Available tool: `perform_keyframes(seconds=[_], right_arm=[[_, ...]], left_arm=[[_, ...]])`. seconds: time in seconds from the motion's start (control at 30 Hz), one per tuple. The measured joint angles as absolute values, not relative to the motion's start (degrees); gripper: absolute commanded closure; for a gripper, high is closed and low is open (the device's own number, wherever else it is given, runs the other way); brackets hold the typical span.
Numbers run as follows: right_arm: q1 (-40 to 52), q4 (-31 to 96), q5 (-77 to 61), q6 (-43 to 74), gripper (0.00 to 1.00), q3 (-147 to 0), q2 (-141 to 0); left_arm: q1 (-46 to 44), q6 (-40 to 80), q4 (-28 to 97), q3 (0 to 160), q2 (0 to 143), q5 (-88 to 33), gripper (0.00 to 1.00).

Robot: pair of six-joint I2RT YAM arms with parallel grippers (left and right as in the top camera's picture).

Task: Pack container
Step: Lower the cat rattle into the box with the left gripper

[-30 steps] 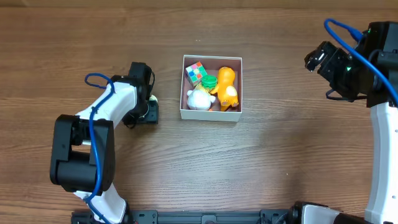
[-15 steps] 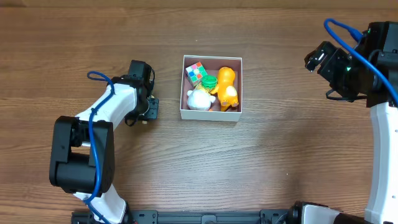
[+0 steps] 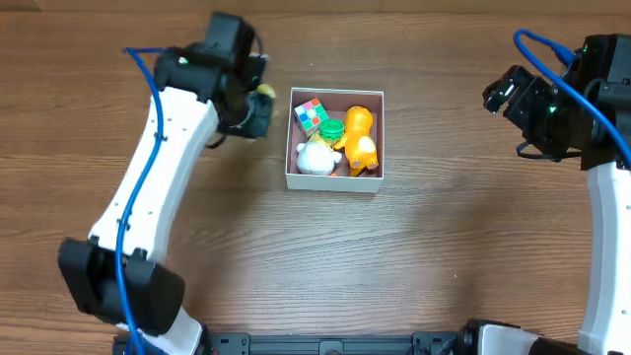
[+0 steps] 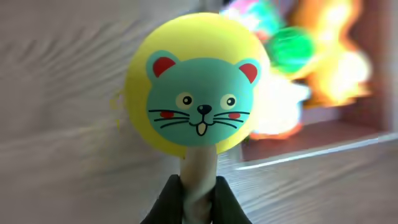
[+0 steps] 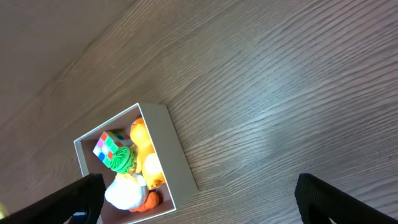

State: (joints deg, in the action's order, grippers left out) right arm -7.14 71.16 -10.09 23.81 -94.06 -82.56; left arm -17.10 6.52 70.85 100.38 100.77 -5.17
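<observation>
The container (image 3: 335,183), a square white-walled box, stands mid-table holding a colour cube (image 3: 311,114), a green toy (image 3: 331,129), an orange figure (image 3: 360,138) and a white figure (image 3: 315,158). My left gripper (image 3: 258,106) hovers just left of its far-left corner. In the left wrist view the gripper (image 4: 199,193) is shut on the pale stick of a round yellow toy (image 4: 198,106) with a teal cat face, and the container (image 4: 311,155) is blurred behind it. My right gripper (image 3: 498,94) is raised at the far right. In its wrist view the gripper (image 5: 199,193) is open and empty above bare table, right of the container (image 5: 180,162).
Wood-grain tabletop (image 3: 414,256) surrounds the box on all sides. The right arm's blue cable (image 3: 552,54) loops at the top right. The left arm's white link (image 3: 158,168) stretches diagonally across the left side.
The left gripper closed on the toy lying left of the container, then lifted it and swung it toward the container's far-left corner. The right arm has not moved.
</observation>
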Motion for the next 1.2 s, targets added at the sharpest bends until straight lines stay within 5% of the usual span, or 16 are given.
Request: perform_keyframes(seconds=[0.23,0.43,0.63,0.67,0.77,1.2], right_arm=[[-7.1,71.2,-10.1,23.8,0.00,-94.1,-82.6],[-7.1,71.2,-10.1,23.8,0.00,-94.1,-82.6],[-7.1,71.2,-10.1,23.8,0.00,-94.1,-82.6],[-7.1,71.2,-10.1,23.8,0.00,-94.1,-82.6],[-7.1,71.2,-10.1,23.8,0.00,-94.1,-82.6],[-7.1,71.2,-10.1,23.8,0.00,-94.1,-82.6]], left_arm=[[-24.6,18.2,58.8,93.7,103.1,-5.6,0.81],[-26.3,24.0,50.5,89.3,110.3,-5.6,0.49],[-26.2,24.9,56.9,93.8,111.3,-5.6,0.47],[-26.2,24.9,60.2,96.6,111.3,-5.7,0.51],[-26.2,24.1,64.6,105.9,110.3,-5.7,0.93],[-29.8,22.5,60.9,99.3,116.6,-4.2,0.96]])
